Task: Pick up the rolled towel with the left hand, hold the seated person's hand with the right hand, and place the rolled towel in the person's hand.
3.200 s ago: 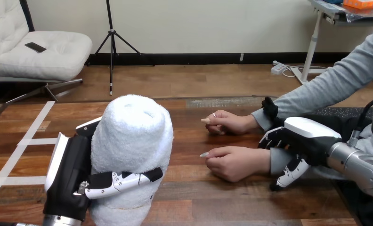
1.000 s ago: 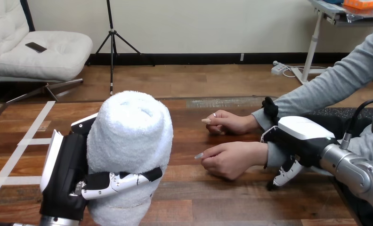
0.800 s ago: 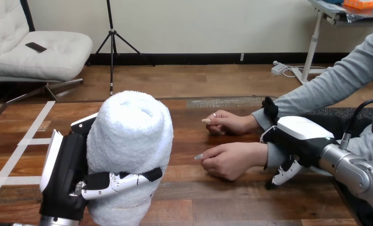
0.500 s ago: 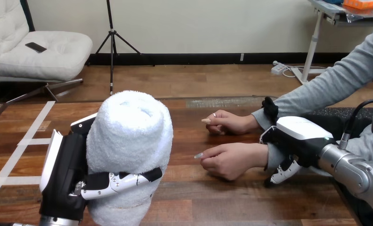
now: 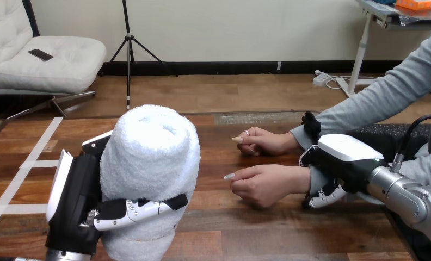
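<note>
Left hand (image 5: 74, 206) clasps the rolled towel (image 5: 151, 157); right hand (image 5: 346, 155) covers the person's wrist (image 5: 303, 179), grip indeterminate. Next move likely: secure the wrist, then deliver.

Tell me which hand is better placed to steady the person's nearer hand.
The right hand: it sits over the wrist of the person's nearer hand; the left hand has fingers curled round the rolled towel.

The rolled towel (image 5: 151, 157) I see is plain white. My left hand (image 5: 78, 202) is black with white shells and black-and-white banding; my right hand (image 5: 346, 155) matches. The table (image 5: 246, 234) is brown wood-grain, crossed by pale tape strips (image 5: 39, 163).
</note>
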`<state>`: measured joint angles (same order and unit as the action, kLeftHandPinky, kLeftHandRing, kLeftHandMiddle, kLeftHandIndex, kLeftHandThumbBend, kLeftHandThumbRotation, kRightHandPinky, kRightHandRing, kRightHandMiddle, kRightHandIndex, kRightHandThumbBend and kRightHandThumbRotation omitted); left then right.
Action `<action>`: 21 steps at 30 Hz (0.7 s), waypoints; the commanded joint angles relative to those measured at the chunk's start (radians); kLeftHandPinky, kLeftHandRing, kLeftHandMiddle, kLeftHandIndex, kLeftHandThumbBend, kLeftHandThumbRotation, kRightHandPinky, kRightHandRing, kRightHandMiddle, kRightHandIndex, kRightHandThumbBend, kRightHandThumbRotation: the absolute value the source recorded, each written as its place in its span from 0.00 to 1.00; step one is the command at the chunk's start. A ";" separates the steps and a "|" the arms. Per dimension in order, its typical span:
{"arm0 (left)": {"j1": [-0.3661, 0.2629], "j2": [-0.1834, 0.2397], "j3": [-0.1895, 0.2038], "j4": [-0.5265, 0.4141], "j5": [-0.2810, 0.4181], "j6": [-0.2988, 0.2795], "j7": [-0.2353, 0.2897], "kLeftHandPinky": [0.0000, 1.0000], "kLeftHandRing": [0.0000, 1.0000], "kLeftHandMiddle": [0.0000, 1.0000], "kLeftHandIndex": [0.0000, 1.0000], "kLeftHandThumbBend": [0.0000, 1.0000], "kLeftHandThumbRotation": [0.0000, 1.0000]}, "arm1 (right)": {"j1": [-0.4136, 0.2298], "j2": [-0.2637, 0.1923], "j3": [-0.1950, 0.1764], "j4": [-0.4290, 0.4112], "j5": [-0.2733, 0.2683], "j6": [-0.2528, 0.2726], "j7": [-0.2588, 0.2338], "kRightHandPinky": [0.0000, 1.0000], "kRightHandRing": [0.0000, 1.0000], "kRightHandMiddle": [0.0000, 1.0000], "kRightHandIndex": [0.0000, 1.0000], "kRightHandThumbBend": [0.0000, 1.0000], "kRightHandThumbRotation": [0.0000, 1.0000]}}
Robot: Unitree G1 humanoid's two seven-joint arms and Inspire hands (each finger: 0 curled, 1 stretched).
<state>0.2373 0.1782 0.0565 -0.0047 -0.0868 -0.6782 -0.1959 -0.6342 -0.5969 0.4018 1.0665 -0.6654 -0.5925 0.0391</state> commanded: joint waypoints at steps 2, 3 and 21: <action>-0.048 -0.002 0.015 -0.028 -0.015 -0.022 0.003 0.23 0.28 0.35 0.37 0.66 0.00 | -0.059 0.000 -0.012 -0.003 0.017 -0.024 -0.034 0.26 0.31 0.38 0.38 0.62 0.16; -0.048 -0.002 0.015 -0.027 -0.015 -0.023 0.003 0.23 0.28 0.35 0.37 0.66 0.00 | -0.059 0.000 -0.012 -0.003 0.017 -0.024 -0.036 0.25 0.30 0.37 0.37 0.62 0.16; -0.043 -0.004 0.011 -0.031 -0.022 -0.017 0.000 0.23 0.29 0.35 0.37 0.65 0.00 | -0.059 -0.003 -0.023 0.003 0.026 -0.060 -0.057 0.22 0.27 0.34 0.35 0.56 0.22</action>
<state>0.2374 0.1782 0.0564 -0.0048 -0.0893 -0.6780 -0.1967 -0.6342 -0.5978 0.3919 1.0678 -0.6638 -0.6286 0.0017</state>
